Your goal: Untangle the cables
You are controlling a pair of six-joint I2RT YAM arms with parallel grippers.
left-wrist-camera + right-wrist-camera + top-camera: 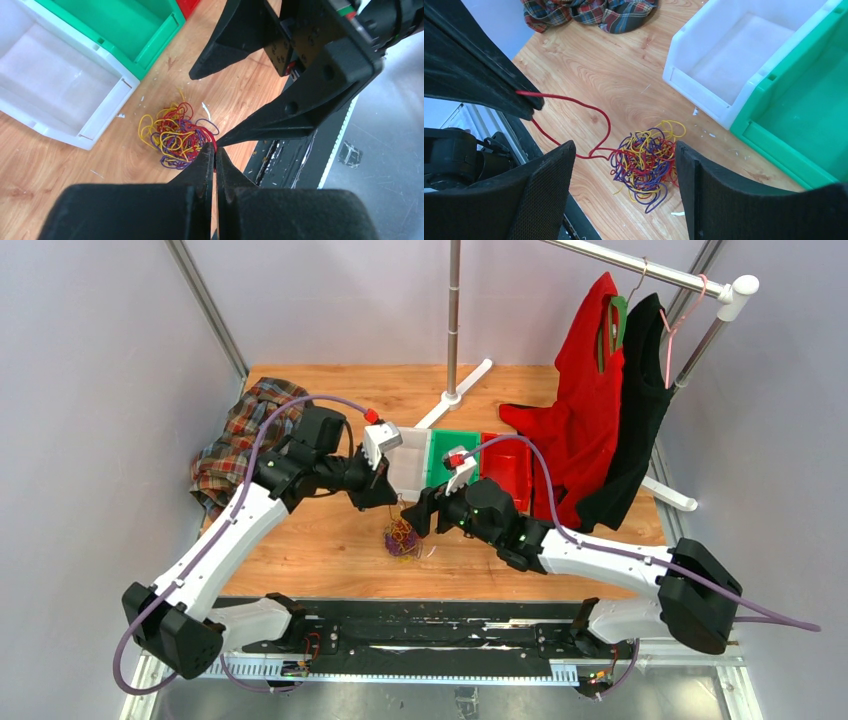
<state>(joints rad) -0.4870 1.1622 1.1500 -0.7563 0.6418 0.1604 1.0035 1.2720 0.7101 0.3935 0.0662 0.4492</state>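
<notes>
The cables (402, 537) form one fist-sized tangle of red, yellow and purple strands (646, 165) on the wooden table, in front of the bins. My left gripper (215, 150) hangs well above the tangle and is shut on a single red cable (601, 112). That strand hangs slack from its tips down into the bunch (175, 135). My right gripper (624, 150) stands wide open above the tangle, one finger on each side and nothing between them. Its black fingers (280, 120) show close beside the left tips in the left wrist view.
A white bin (410, 468), a green bin (452, 445) and a red bin (510, 465) sit in a row behind the tangle. A plaid cloth (235, 440) lies at the back left. Red (585, 390) and black (640, 400) shirts hang from a rack at the right.
</notes>
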